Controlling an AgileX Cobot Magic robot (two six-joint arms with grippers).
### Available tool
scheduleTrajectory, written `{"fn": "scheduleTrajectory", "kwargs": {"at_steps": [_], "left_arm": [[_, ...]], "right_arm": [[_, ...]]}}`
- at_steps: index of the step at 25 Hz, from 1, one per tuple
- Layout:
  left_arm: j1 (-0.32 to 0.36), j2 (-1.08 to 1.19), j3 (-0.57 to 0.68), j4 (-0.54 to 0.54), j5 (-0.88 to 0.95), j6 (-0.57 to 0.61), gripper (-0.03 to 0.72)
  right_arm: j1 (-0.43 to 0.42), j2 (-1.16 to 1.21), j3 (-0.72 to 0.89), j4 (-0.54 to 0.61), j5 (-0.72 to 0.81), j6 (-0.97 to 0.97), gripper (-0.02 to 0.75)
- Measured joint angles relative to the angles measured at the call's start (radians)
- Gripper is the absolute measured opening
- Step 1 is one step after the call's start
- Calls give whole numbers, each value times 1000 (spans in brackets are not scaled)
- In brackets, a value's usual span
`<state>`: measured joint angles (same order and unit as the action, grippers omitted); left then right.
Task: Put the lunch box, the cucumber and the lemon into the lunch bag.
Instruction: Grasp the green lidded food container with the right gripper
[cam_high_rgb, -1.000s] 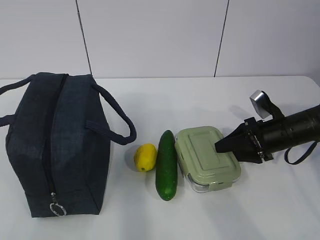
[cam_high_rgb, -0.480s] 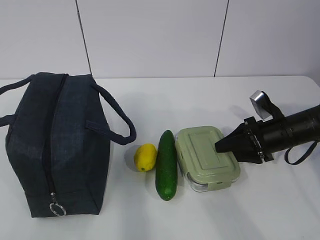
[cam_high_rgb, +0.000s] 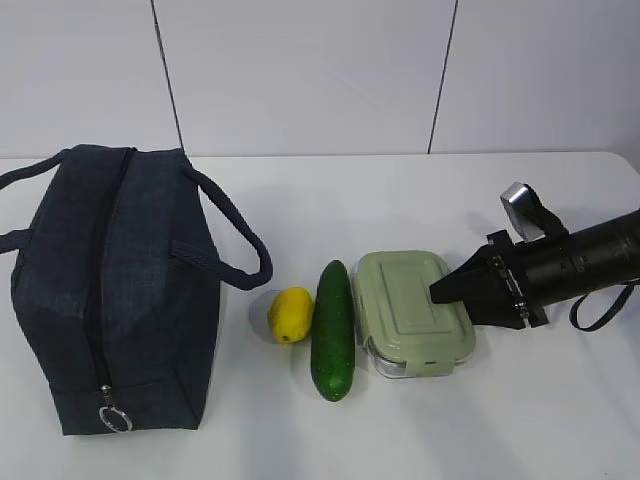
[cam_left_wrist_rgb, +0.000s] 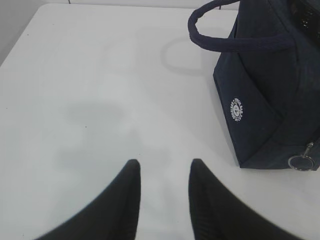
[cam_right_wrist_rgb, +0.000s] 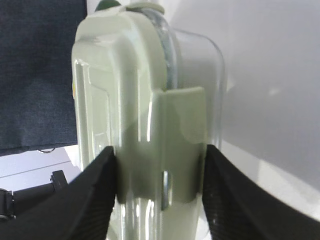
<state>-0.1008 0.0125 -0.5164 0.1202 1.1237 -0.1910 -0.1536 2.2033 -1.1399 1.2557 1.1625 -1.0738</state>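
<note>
On the white table (cam_high_rgb: 400, 200), near its front edge, the three items to be packed lie side by side: the lemon (cam_high_rgb: 290, 314), the cucumber (cam_high_rgb: 333, 329) just to its right, and the lunch box (cam_high_rgb: 413, 311), whose left side appears to touch the cucumber. The lunch bag (cam_high_rgb: 110, 290) stands close by to the left, with its zipper running along the top and the ring pull (cam_high_rgb: 114, 417) hanging at the near end. The zipper appears closed in the exterior view, though a short stretch at the far end cannot be judged.

The right gripper (cam_right_wrist_rgb: 159, 172) reaches in from the right and clasps the right-hand end of the lunch box. In the right wrist view its fingers (cam_right_wrist_rgb: 97, 192) press on the lid and on the underside across the end clip. The box looks slightly tilted, its gripped end raised off the table.

The left gripper (cam_left_wrist_rgb: 164, 170) hangs over bare table beside the end of the bag, its jaws narrowly parted and holding nothing.

Progress: nothing is in the bag yet. The first item is gripped only. Opening the bag and placing all three items remain to be done.
</note>
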Motion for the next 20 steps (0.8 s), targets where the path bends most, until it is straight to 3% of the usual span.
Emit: {"fn": "scheduleTrajectory", "kwargs": {"at_steps": [20], "left_arm": [[0, 0, 0, 0, 0, 0, 235]], "right_arm": [[0, 0, 0, -1, 1, 43, 355]]}}
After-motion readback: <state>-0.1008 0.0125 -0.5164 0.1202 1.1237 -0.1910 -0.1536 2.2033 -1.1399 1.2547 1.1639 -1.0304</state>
